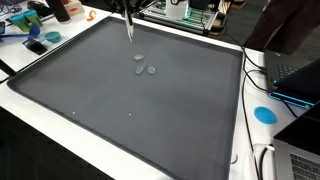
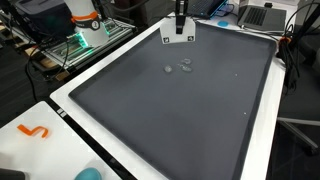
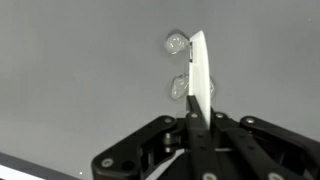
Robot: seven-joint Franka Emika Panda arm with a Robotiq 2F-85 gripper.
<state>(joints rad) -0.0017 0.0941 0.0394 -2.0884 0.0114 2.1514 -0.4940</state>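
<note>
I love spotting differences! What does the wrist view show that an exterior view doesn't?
Only the wrist view: the black gripper close up with its linkages, clamping a thin white flat plate seen edge-on. Only an exterior view: the dark grey mat right to its edges, the white table with an orange squiggle, and the plate's broad face. Both: gripper, plate, mat and small clear glassy lumps.

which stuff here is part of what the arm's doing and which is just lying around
In hand:
- gripper, shut on thin white flat card
- small clear lumps beside the card
- dark grey mat under them

Lying about:
- blue round disc on the white table
- orange squiggly piece
</note>
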